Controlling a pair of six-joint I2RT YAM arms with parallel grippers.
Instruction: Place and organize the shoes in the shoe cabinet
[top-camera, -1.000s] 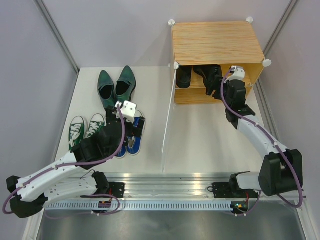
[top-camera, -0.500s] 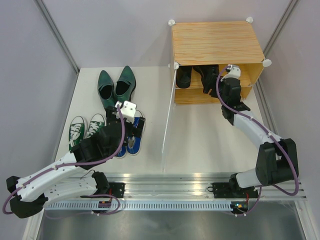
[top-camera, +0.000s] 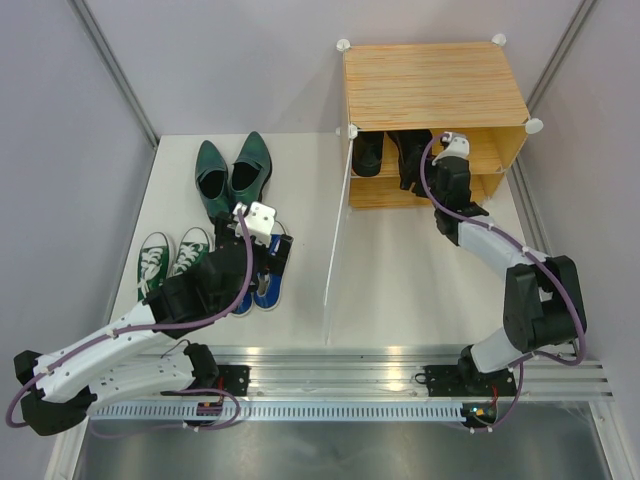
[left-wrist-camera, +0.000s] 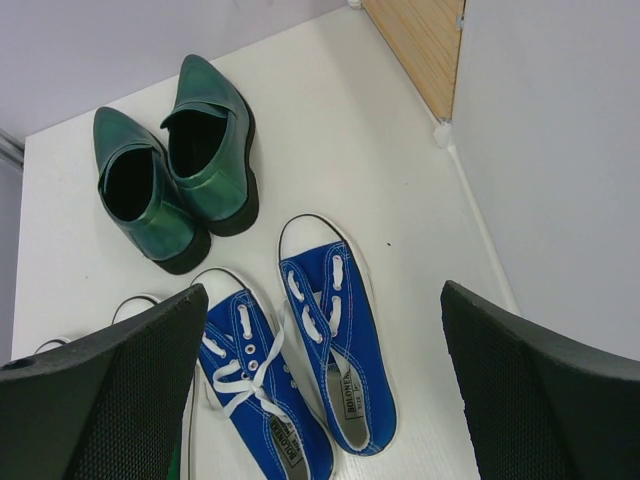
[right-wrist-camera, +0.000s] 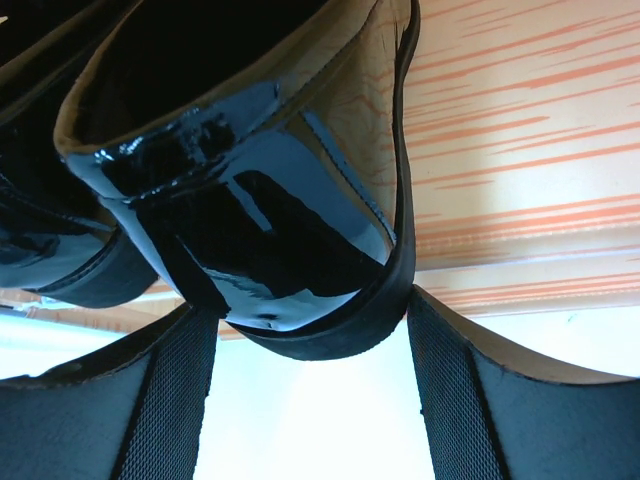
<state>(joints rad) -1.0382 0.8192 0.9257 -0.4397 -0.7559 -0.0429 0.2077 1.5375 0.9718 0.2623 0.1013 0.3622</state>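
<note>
At the near left, the left gripper (left-wrist-camera: 322, 292) hangs above the table (top-camera: 400, 270) with its jaws spread wide and nothing in them, centred over the blue canvas sneakers (left-wrist-camera: 300, 370), which lie side by side, touching. If it drops straight down it may straddle both shoes or snag a loose white lace and drag the pair askew. Just left of them sit the green white-toed sneakers (top-camera: 172, 258), and beyond them the dark green pointed shoes (left-wrist-camera: 180, 170), all on the table and well apart from the cabinet. The translucent door panel (top-camera: 335, 270) stands open, edge-on between the two arms, so any shoe carried rightward could strike it. At the far right, the right gripper (right-wrist-camera: 308, 305) reaches into the shoe cabinet (top-camera: 430, 85), jaws partly closed around the heel of a black dress shoe (right-wrist-camera: 250, 190). The heel fills the gap, so it appears gripped, though pad contact is hard to confirm. That heel overhangs the shelf edge (right-wrist-camera: 500, 260), so letting go here could tip it out, and shoving left could knock its partner (right-wrist-camera: 40, 230).
</note>
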